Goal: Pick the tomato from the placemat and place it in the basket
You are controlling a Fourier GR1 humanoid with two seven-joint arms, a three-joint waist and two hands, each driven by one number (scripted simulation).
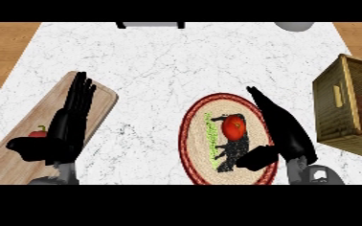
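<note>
A red tomato (234, 127) lies on the round woven placemat (195, 139) with a red rim, right of the counter's middle. My right hand (286, 134) is just to the tomato's right, open, with straight fingers pointing away and the thumb (256, 157) below the tomato; it is not touching it. The wooden basket (341, 104) stands at the right edge, beyond that hand. My left hand (67, 124) rests open over the cutting board at the left.
A wooden cutting board (99, 106) lies at the left, with a small red pepper (37, 133) partly hidden by my left hand. A grey round object (295, 26) and a dark item (150, 25) sit at the far edge.
</note>
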